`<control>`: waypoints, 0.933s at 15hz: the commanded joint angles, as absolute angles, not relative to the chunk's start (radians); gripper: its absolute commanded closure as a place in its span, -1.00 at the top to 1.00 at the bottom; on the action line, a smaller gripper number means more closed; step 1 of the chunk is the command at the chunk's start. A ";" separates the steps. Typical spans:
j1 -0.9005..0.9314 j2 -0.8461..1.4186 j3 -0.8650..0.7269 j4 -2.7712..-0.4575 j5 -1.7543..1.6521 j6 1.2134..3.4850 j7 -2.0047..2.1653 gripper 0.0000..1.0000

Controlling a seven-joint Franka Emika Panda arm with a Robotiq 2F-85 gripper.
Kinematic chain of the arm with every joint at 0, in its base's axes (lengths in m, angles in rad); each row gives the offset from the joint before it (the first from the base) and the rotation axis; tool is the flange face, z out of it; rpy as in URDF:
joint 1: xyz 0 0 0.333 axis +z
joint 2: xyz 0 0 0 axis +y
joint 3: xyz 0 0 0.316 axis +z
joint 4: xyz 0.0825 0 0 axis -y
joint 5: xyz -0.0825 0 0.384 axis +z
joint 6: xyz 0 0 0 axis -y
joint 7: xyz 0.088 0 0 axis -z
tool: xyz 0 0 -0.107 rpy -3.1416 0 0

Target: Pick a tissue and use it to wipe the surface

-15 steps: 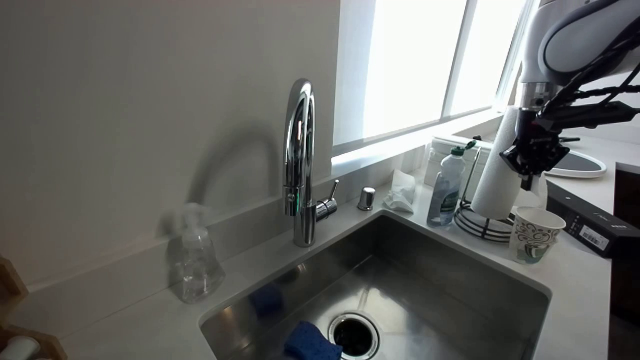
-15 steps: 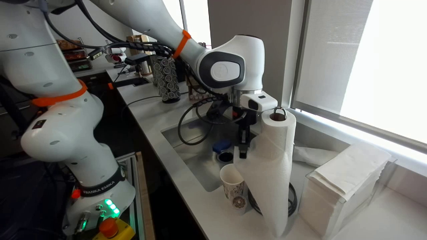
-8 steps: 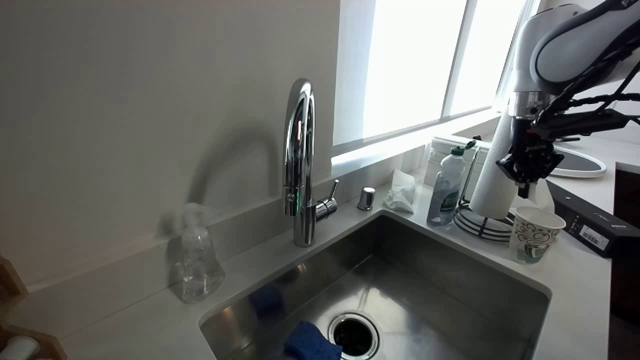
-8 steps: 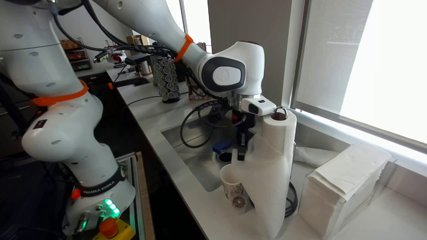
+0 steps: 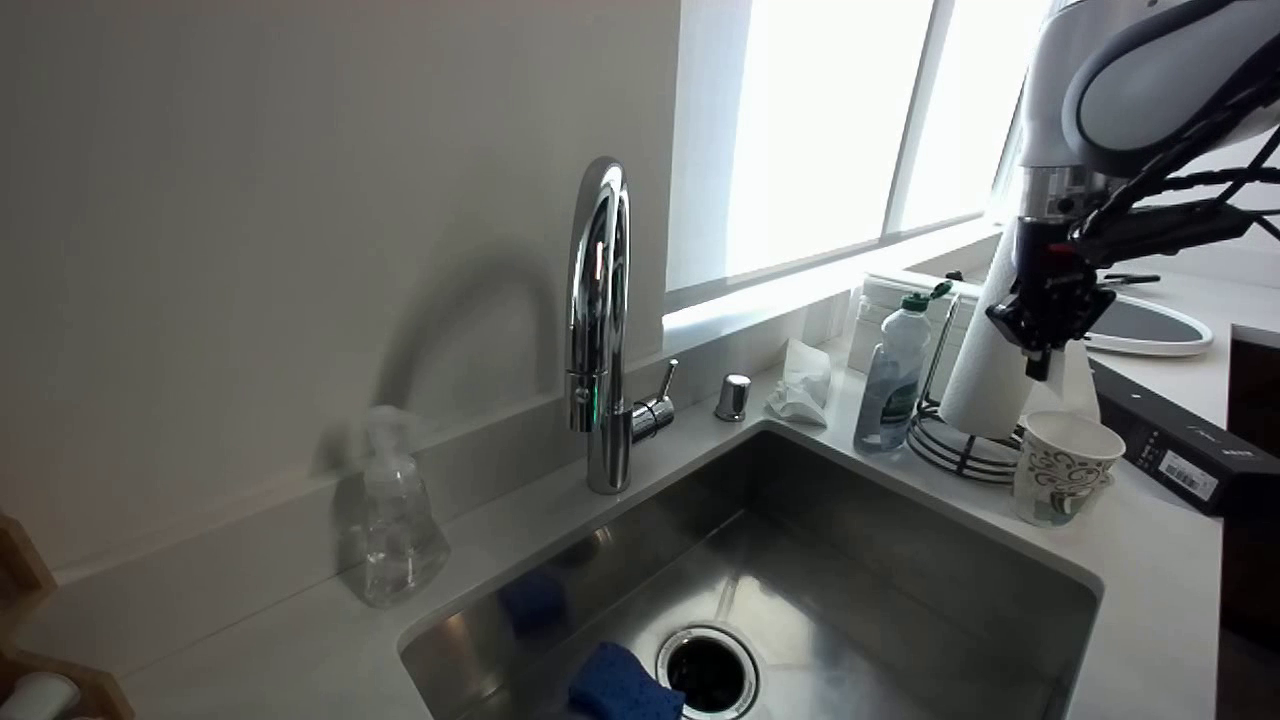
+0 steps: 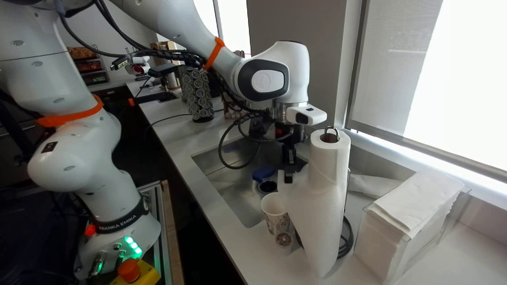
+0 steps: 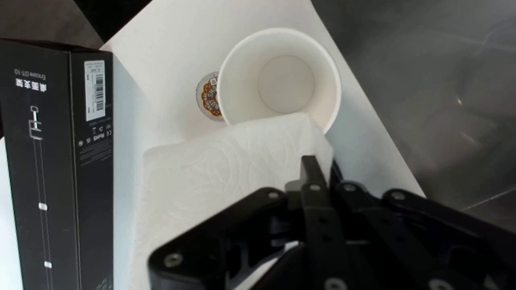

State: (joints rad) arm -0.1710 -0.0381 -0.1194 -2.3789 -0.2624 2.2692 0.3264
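The tissue [image 6: 307,206] was a large, thin sheet of plain white paper, and it appeared to be joined to the tall roll [image 6: 330,158]. In an exterior view, its front edge ran at a slant from the gripper [image 6: 289,178] down toward the foot of the roll, where the paper became narrow. Some soft creases crossed its upper part. In the wrist view, a faint pattern of curved lines was seen on its surface. The gripper was closed and pinched the tissue near an upper corner, above the counter [image 7: 169,44]. There the paper hid a part of the paper cup [image 7: 282,82]; whether the two touched could not be told. The sink [image 7: 423,80] was just beside the cup.
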 commanded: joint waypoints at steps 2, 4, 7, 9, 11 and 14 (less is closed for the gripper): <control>-0.149 -0.089 -0.106 -2.411 -0.335 2.284 0.295 -0.99; -0.144 -0.098 -0.100 -2.414 -0.355 2.284 0.286 -0.99; -0.141 -0.107 -0.098 -2.416 -0.370 2.286 0.277 -0.99; -0.142 -0.120 -0.098 -2.419 -0.374 2.286 0.271 -0.99; -0.143 -0.135 -0.098 -2.424 -0.375 2.289 0.257 -0.99; -0.150 -0.158 -0.100 -2.426 -0.381 2.289 0.258 -0.99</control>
